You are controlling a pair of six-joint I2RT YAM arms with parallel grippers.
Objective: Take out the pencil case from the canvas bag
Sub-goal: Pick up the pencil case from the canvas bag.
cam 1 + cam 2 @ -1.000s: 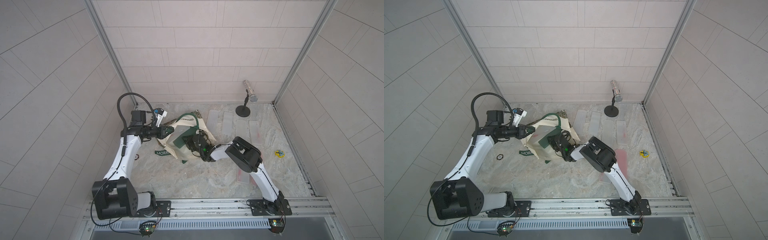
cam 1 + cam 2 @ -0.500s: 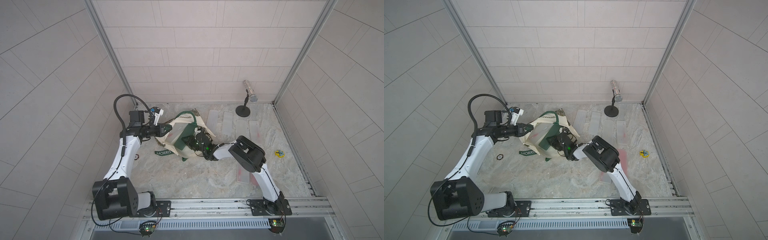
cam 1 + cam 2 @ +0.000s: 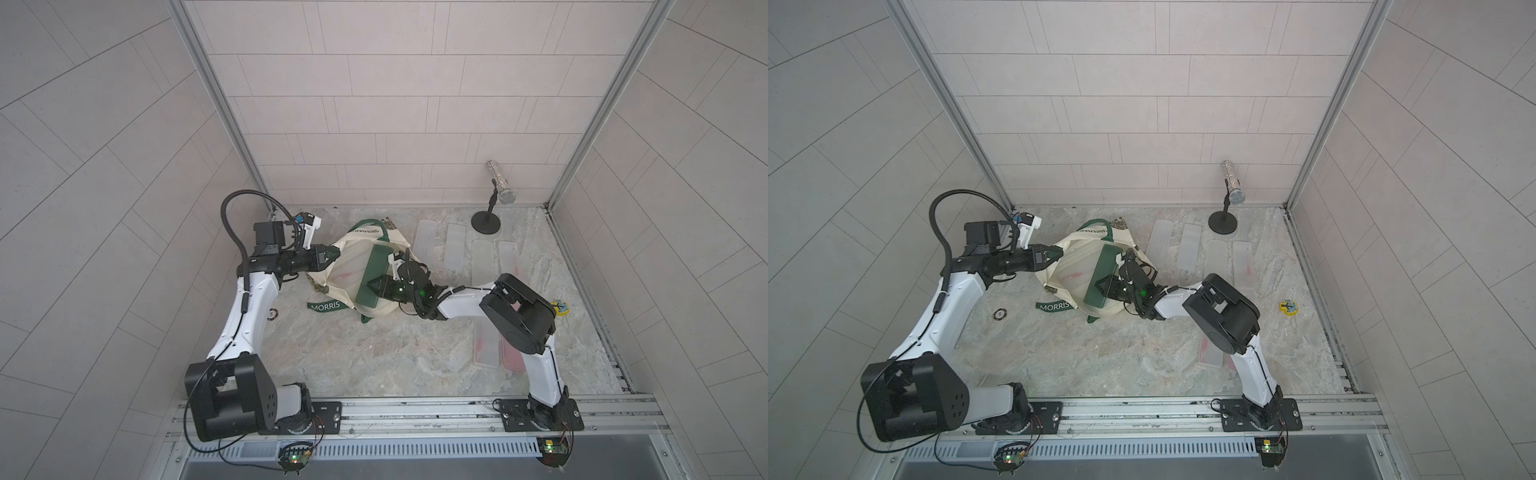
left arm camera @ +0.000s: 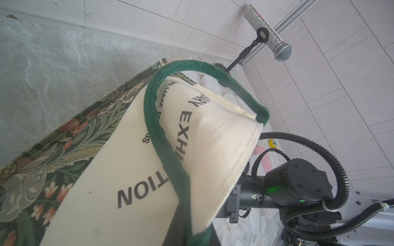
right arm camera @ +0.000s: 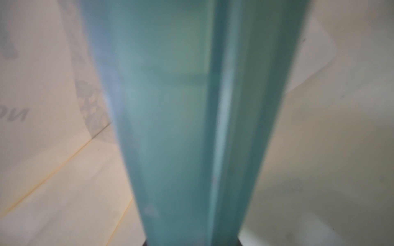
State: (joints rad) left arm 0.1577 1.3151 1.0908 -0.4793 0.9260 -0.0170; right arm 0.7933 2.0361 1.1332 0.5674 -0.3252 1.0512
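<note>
Now the pencil case (image 3: 371,275) shows nearly full length in the mouth of the canvas bag (image 3: 351,253); a second ago it was mostly buried. My left jaws are clamped tight on the bag's left rim, holding it up and open. My right jaws pinch the case's right edge, near end. Case still sits inside the bag, table (image 3: 374,353) centre-left. Extraction looks roughly half done.

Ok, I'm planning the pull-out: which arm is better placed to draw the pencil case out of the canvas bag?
Right. The right gripper is shut on the green pencil case in the mouth of the canvas bag; the left gripper pinches the bag's rim, holding it open.
</note>
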